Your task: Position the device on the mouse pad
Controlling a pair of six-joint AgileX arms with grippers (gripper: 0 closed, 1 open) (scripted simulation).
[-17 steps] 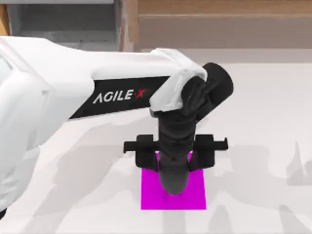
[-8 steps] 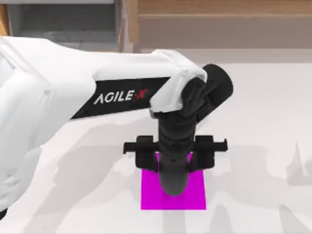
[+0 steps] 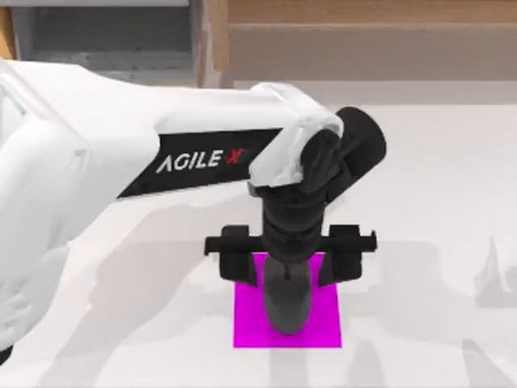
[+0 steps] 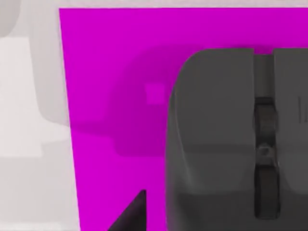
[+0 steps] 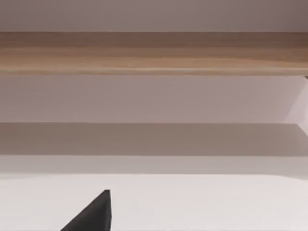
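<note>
The left arm reaches out over the table's middle, its left gripper (image 3: 287,257) directly above the magenta mouse pad (image 3: 323,323); its fingers stand spread wide, clear of the grey computer mouse (image 3: 286,303), which lies on the pad, as the left wrist view (image 4: 216,139) also shows. The placing looks done, so the step in hand is release; the next move calls for a straight lift without brushing the mouse. Count: one mouse, one pad. The right arm is parked, its fingers' state untellable.

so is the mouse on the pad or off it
On it: the device lies on the mouse pad, magenta around its visible edges, with the left gripper above.
</note>
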